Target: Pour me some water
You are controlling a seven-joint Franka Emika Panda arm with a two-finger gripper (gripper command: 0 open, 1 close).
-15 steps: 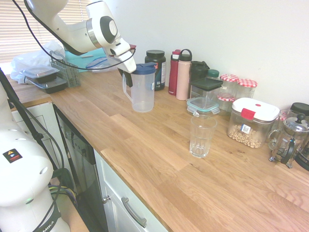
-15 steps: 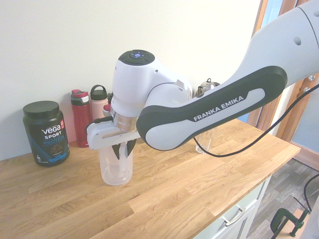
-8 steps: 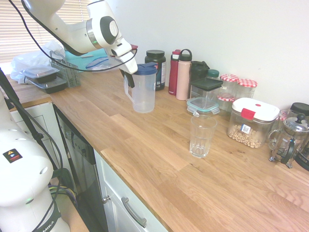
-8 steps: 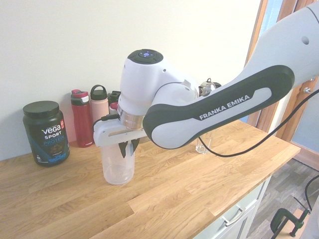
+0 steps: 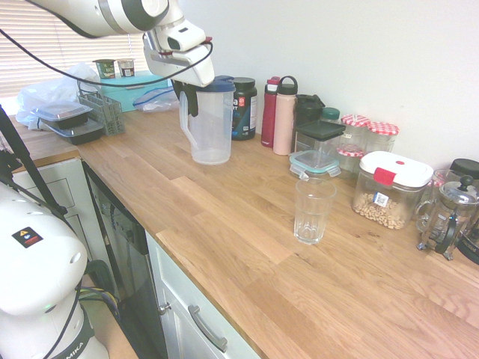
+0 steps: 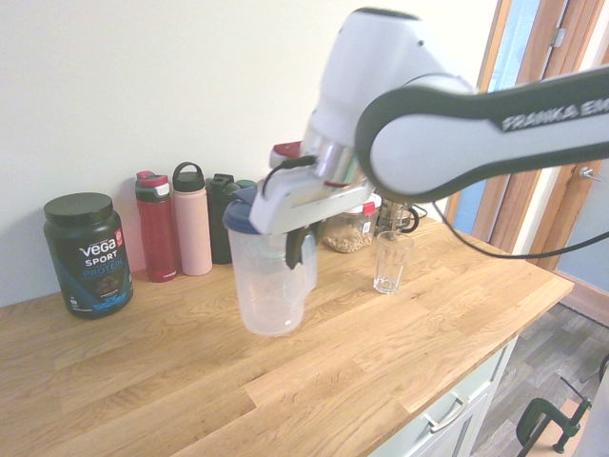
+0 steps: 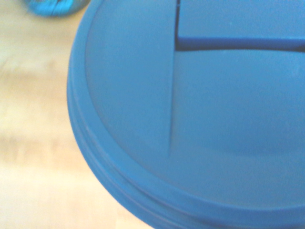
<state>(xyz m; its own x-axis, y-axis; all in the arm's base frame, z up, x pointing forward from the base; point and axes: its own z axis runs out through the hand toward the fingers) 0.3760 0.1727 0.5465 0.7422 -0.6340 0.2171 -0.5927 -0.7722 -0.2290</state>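
Observation:
A clear plastic pitcher (image 5: 206, 123) (image 6: 272, 281) with a blue lid (image 7: 214, 119) hangs upright just above the wooden counter (image 5: 224, 224). My gripper (image 5: 185, 102) (image 6: 296, 250) comes down from above and is shut on the pitcher's handle. An empty clear glass (image 5: 313, 211) (image 6: 391, 262) stands on the counter well apart from the pitcher, towards the open middle. The blue lid fills the wrist view. Whether there is water in the pitcher I cannot tell.
Along the wall stand a black protein tub (image 5: 242, 105) (image 6: 88, 252), a red bottle (image 5: 269, 112), a pink bottle (image 5: 284, 116), storage containers (image 5: 389, 187) and a French press (image 5: 449, 217). A dish rack (image 5: 101, 108) and trays sit at the far left end. The counter's front edge (image 5: 194, 262) drops to the cabinets.
The gripper has finished shutting on the handle. It has lifted the pitcher off the counter and carried it sideways away from the wall bottles.

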